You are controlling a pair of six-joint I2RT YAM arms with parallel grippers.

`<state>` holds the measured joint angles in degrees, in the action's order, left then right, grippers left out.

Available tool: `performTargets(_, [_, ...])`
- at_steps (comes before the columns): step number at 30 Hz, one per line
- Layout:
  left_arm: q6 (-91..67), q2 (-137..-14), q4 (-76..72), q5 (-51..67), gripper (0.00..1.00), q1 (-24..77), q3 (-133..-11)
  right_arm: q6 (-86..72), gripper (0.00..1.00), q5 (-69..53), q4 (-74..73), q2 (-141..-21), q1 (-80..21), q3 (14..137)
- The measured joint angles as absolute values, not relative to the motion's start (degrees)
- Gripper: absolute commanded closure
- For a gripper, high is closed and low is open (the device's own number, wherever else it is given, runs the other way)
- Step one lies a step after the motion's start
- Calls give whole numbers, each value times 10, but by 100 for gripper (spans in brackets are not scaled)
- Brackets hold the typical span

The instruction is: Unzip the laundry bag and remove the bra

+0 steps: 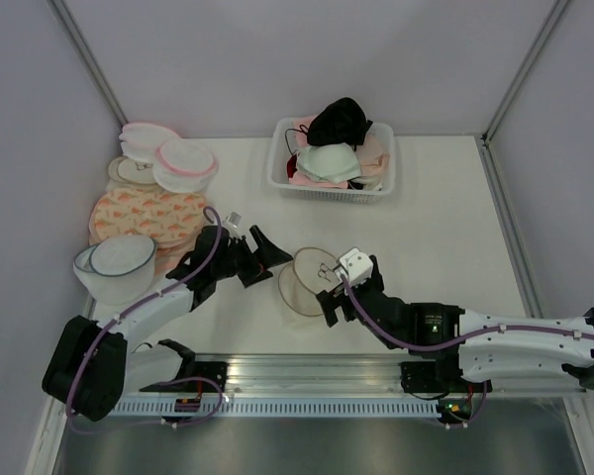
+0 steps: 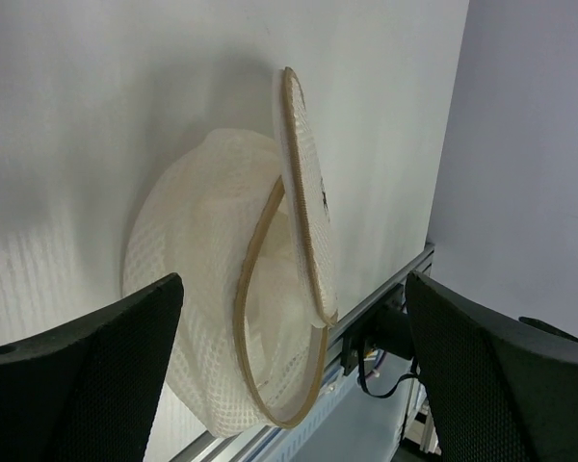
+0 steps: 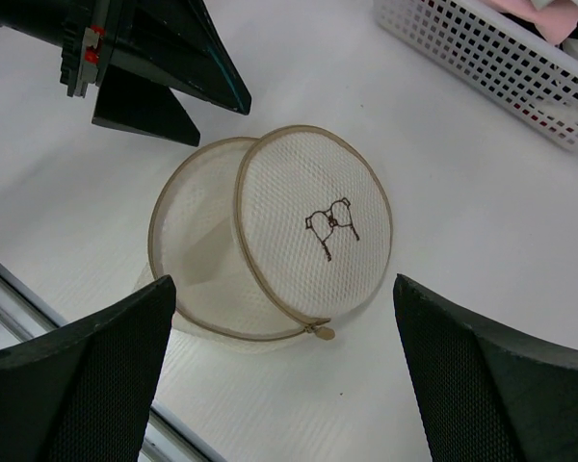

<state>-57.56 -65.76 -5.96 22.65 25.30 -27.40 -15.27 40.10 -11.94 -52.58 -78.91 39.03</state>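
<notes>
1. The round white mesh laundry bag (image 3: pixel 313 226) is seen unzipped, apparently emptied.
2. The black padded bra (image 1: pixel 339 122) is seen atop the white plastic basket (image 1: pixel 277 176).
3. The left gripper (image 2: pixel 294 279) and right gripper (image 3: pixel 284 284) are spread wide, nothing held; the left gripper still has to grasp the empty bag.

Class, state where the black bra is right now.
In the top view, the black bra sits atop the pile in the white basket at the back centre, beyond the laundry bag.
</notes>
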Motion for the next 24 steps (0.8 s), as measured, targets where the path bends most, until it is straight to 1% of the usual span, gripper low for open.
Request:
performTargets(5, [-576, -698, -57, 225, 0, 279, -311, -173, 2, 411, -121, -526, -789, 383])
performTargets(11, [-575, -784, -43, 208, 2, 335, -386, -190, 2, 428, -133, -525, -789, 378])
performTargets(14, [-571, -805, -25, 190, 10, 344, -396, -197, 2, 437, -143, -512, -789, 375])
performTargets(15, [-570, -810, -18, 184, 24, 344, -396, -199, 2, 440, -146, -504, -789, 371])
performTargets(17, [-565, -818, -6, 176, 44, 344, -396, -203, 2, 447, -150, -488, -789, 365])
performTargets(18, [-562, -821, -3, 174, 68, 343, -396, -204, 2, 451, -152, -482, -789, 362])
performTargets(20, [-556, -825, -1, 175, 93, 344, -396, -207, 2, 455, -154, -473, -789, 358])
performTargets(21, [-555, -826, -3, 175, 98, 344, -396, -208, 2, 456, -155, -472, -789, 358])
performTargets(24, [-552, -828, -7, 176, 98, 344, -396, -211, 2, 465, -156, -472, -789, 357])
